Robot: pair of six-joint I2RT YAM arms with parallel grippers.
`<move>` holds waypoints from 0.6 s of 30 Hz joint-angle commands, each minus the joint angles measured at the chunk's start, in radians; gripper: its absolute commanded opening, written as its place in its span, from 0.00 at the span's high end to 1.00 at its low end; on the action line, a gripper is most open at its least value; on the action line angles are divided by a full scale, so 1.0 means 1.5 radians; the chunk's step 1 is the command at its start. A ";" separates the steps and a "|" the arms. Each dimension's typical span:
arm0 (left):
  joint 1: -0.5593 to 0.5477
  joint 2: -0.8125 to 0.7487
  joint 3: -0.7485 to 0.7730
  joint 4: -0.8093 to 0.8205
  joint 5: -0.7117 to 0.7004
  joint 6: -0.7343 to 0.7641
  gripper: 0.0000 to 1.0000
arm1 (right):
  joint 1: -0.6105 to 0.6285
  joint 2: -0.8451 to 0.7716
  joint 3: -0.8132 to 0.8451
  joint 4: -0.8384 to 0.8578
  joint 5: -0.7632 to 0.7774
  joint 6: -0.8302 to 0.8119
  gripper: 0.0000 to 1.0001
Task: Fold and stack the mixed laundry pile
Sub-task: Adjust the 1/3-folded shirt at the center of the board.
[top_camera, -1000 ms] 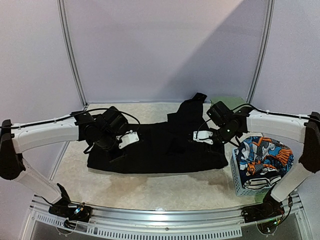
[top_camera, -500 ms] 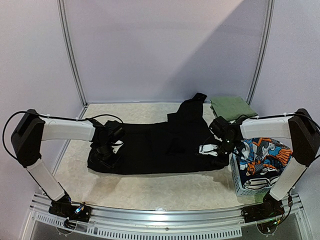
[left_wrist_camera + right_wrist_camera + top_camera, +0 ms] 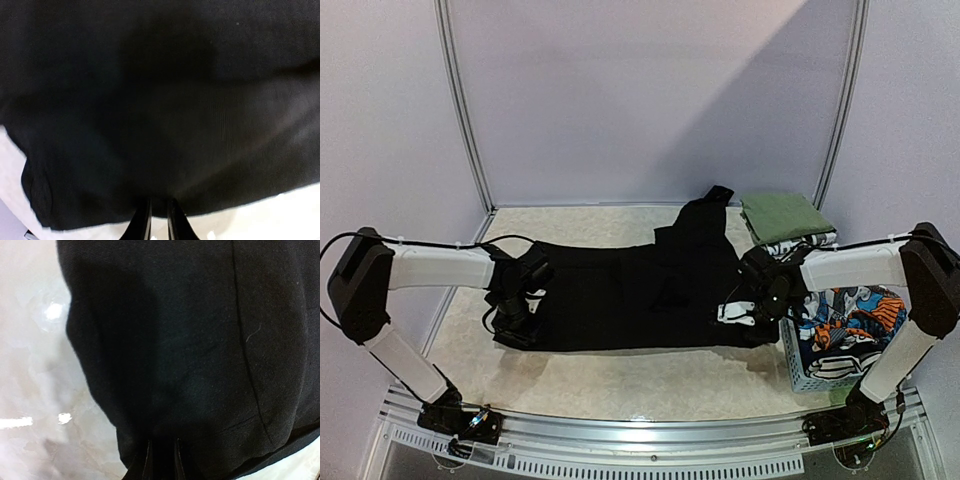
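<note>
The left end effector (image 3: 159,212) is clenched on the black garment (image 3: 630,300) at its near-left hem. The right end effector (image 3: 162,452) pinches its near-right corner. The garment lies flat on the middle of the desk (image 3: 620,385), long axis left to right, stretching from both grips toward the far edge. At the desk's near-right corner, the lattice basket (image 3: 798,368) holds the cartoon-print garment (image 3: 845,315).
</note>
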 commanded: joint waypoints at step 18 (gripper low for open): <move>-0.122 -0.166 0.120 0.053 0.114 0.431 0.56 | -0.068 -0.070 0.140 -0.202 -0.218 -0.054 0.57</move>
